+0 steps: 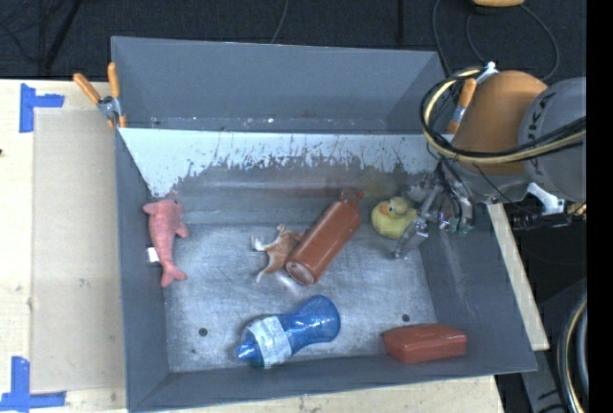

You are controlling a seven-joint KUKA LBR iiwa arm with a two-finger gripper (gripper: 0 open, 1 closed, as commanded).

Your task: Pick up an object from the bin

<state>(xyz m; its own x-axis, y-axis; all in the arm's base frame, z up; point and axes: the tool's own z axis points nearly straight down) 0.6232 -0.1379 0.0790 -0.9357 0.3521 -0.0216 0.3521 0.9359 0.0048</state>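
My gripper [419, 231] hangs low at the bin's right side, just right of a small yellow rubber duck [389, 217]. Its fingers look spread, with nothing between them. One fingertip reaches down beside the duck's right flank. Left of the duck, a brown-red cylinder bottle [324, 240] lies slanted in the middle of the bin. A small tan animal figure [275, 252] rests against the bottle's lower end.
A pink dolphin-like toy lies by the left wall [166, 238]. A blue bottle with a pale label [289, 331] lies near the front. A red flat block [424, 343] sits at the front right corner. The arm with its orange cover and cables overhangs the right rim.
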